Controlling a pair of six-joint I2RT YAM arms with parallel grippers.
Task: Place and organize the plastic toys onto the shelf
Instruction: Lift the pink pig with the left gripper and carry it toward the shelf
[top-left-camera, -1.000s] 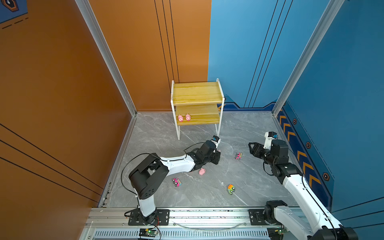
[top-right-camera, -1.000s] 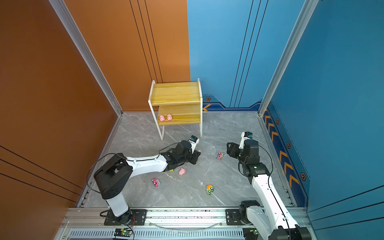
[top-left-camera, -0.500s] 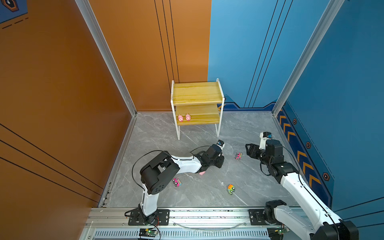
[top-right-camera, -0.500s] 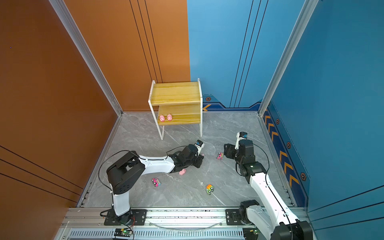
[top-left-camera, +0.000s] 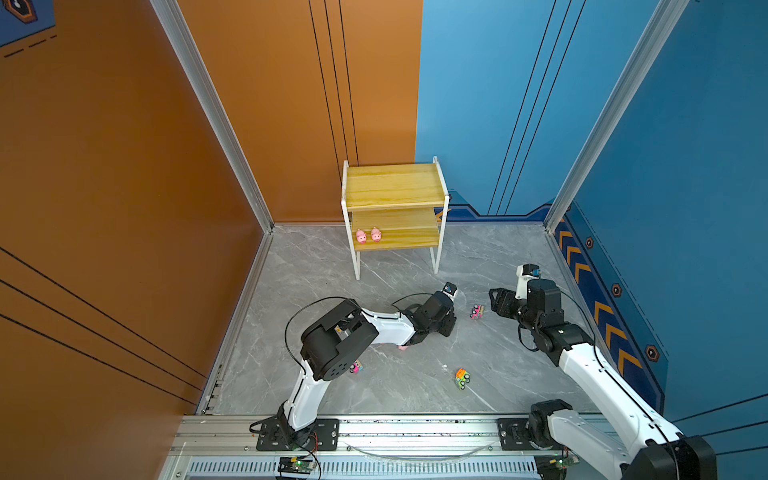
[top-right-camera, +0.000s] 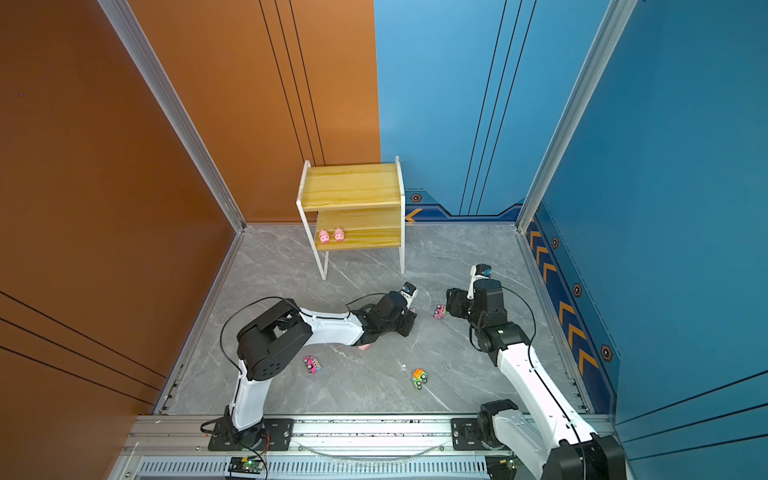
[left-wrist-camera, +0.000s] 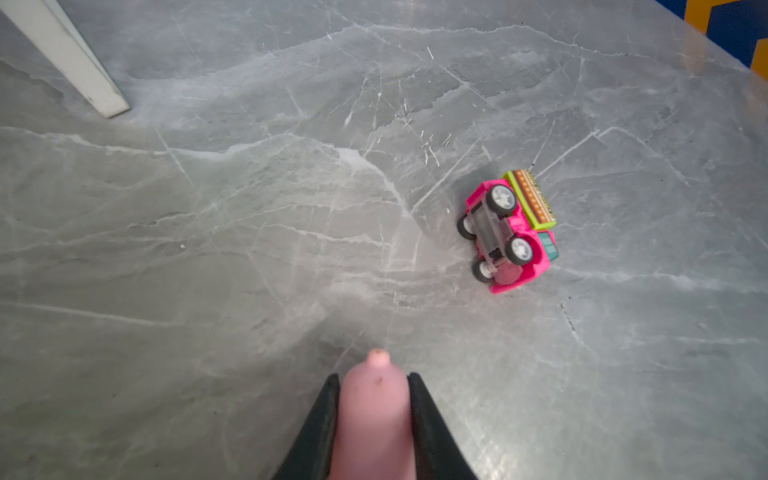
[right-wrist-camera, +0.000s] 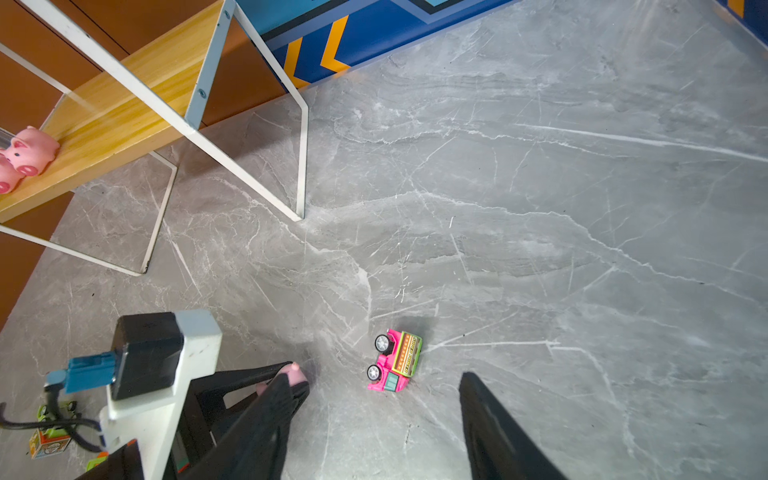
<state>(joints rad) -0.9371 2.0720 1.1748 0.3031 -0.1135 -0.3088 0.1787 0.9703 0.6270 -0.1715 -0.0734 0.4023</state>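
A pig is clamped between the jaws of the left gripper, low over the floor. Both fingers are pressed against its flanks, and one end is seen poking out past the tips. The body is judged soft, light and rubbery, so a gentle squeeze across the round middle should be enough. Under harder pressure it may be squirted out forward.

The jaws of the right gripper are held wide apart, with nothing between them. Just ahead of their gap a truck is found lying on its side, wheels turned toward the left gripper. It is judged to be hard, light plastic, slick and apt to roll once righted. It is best taken across the body, clear of the wheels.

Behind both grippers a green car and a pink car are seen on the floor. Something pink, probably another pig, is half hidden under the left forearm.

Well beyond the jaws the shelf is set against the wall. Its top board is bare. Two pigs are placed side by side at one end of the lower board.
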